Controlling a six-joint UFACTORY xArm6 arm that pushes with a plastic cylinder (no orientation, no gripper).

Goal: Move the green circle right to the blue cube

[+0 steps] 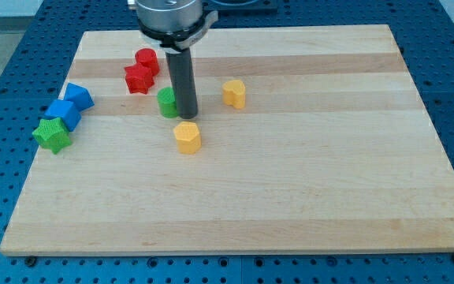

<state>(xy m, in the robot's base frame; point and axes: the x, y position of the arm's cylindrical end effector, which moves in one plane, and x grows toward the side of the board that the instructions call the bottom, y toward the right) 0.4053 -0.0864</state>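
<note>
Laboratory bench arranged for robot manipulation trials. A pale wooden board (290,197) of glued strips fills most of the frame and lies on a blue metal table (6,31) drilled with a regular grid of mounting holes, visible at all four edges; such perforated tops are typical of research fixtures. At the upper centre of the frame, a machined metal flange (169,17) carries a straight dark rod (183,79) pointing down at the board. Small moulded plastic blocks in plain red, blue, green and yellow lie scattered over the upper left of the board.
</note>
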